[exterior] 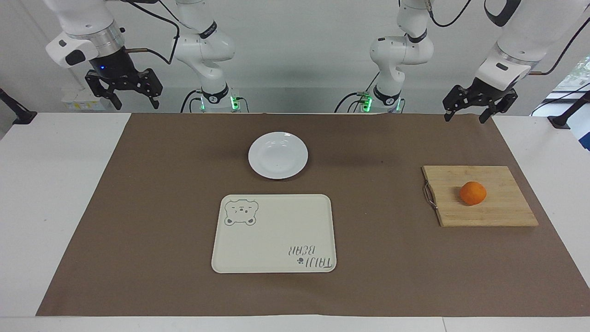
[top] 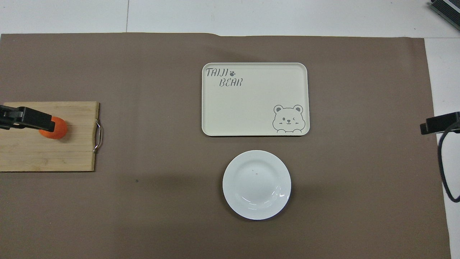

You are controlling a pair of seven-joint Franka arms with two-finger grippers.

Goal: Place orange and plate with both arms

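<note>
- The right arm's black two-finger gripper [exterior: 123,96] hangs high in the air at the right arm's end of the table, well apart from the tray, about midway between the robots' side and the far side. Its fingers stand apart and hold nothing.
- The round glossy white plate [exterior: 278,155] lies flat on the brown paper mat [exterior: 152,207]. It is just beside the tray, on the side nearer to the robots, not touching it. The plate has nothing on it.
- The cream rectangular tray with a bear drawing and grey lettering [exterior: 274,233] lies in the middle of the mat. Its surface is bare.
- The light wooden cutting board with a small metal handle [exterior: 479,196] lies well apart from the tray, toward the left arm's end of the table.
- The small round bright-orange fruit, the orange [exterior: 473,192], sits on this board, near its middle.
- The left arm's black two-finger gripper [exterior: 478,107] hangs in the air well apart from the tray, at the left arm's end of the table, not touching the orange. Its fingers are spread and hold nothing.
</note>
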